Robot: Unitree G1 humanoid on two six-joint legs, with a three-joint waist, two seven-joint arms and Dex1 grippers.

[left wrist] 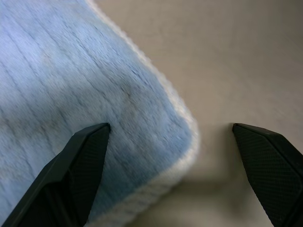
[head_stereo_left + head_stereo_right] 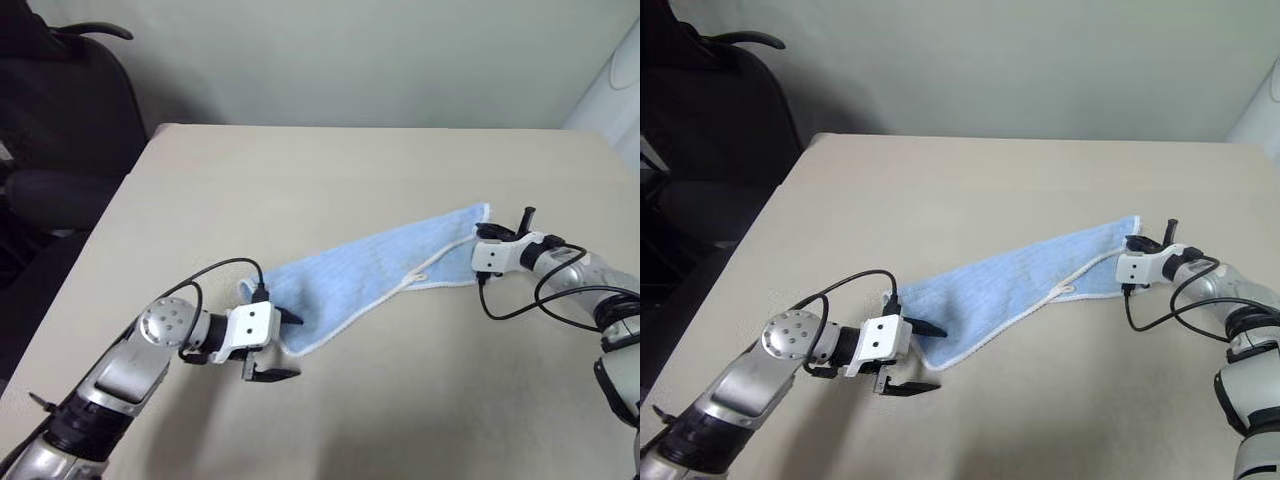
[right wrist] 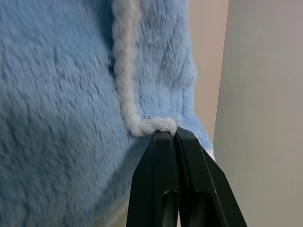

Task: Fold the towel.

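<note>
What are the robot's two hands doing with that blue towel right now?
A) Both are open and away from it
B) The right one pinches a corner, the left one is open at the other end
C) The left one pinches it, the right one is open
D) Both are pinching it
B: the right tool is closed on the towel's hemmed corner, while the left tool stands open around the opposite corner.

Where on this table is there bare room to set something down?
The far half of the table, between the towel and the wall, is bare, as is the near strip between both arms. The towel's diagonal, with a claw at each end, is crowded.
</note>
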